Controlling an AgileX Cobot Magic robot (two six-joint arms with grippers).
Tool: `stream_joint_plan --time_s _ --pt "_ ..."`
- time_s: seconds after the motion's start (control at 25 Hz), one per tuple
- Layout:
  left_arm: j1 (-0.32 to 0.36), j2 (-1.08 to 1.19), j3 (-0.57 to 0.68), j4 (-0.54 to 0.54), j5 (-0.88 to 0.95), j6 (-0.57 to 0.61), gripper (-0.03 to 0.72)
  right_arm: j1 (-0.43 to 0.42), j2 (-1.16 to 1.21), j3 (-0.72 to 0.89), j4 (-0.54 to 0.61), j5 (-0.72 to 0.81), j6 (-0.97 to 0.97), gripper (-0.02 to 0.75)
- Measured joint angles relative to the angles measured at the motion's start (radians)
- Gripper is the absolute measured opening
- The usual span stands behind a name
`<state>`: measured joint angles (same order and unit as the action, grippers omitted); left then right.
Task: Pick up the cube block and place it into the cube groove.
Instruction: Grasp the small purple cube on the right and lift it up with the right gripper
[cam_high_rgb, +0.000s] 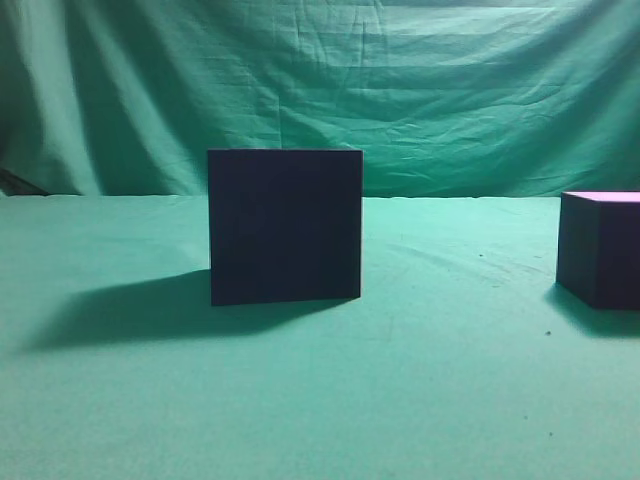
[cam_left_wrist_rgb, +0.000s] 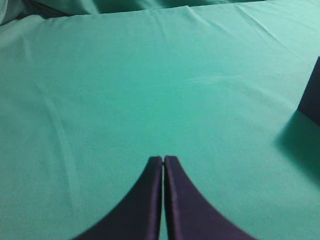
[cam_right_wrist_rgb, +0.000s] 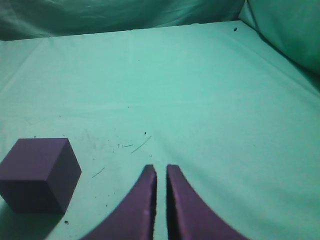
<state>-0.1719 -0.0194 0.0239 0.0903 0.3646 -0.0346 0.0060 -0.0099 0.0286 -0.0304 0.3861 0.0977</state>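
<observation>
The cube block (cam_high_rgb: 600, 250) is small and dark with a pink top, and stands on the green cloth at the right edge of the exterior view. It also shows in the right wrist view (cam_right_wrist_rgb: 40, 172), at the lower left. My right gripper (cam_right_wrist_rgb: 161, 168) is empty, to the right of the block and apart from it, its fingers nearly together. The large dark box (cam_high_rgb: 285, 225) stands upright in the middle; its cube groove is hidden. A sliver of the box shows in the left wrist view (cam_left_wrist_rgb: 312, 97). My left gripper (cam_left_wrist_rgb: 163, 159) is shut, empty, well left of the box.
A green cloth (cam_high_rgb: 400, 400) covers the table, and a green backdrop (cam_high_rgb: 400, 80) hangs behind it. The box casts a shadow to its left. Small specks and threads (cam_right_wrist_rgb: 140, 145) lie on the cloth ahead of my right gripper.
</observation>
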Motion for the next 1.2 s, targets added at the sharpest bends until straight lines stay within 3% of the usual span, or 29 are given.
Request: stream_joint_plan --time_s 0.76,0.88,1.08,1.2 --pt "0.0 0.0 0.0 0.0 0.0 0.0 0.0 0.0 0.0 0.0 -0.005 -0.004 -0.003 0.047" --pt "0.0 0.0 0.0 0.0 0.0 0.0 0.0 0.0 0.0 0.0 -0.007 -0.107 -0.004 0.047" --pt "0.0 0.0 0.0 0.0 0.0 0.0 0.0 0.0 0.0 0.002 0.06 -0.475 0.035 0.047" --pt "0.0 0.0 0.0 0.0 0.0 0.0 0.0 0.0 0.0 -0.025 0.068 -0.441 0.071 0.047"
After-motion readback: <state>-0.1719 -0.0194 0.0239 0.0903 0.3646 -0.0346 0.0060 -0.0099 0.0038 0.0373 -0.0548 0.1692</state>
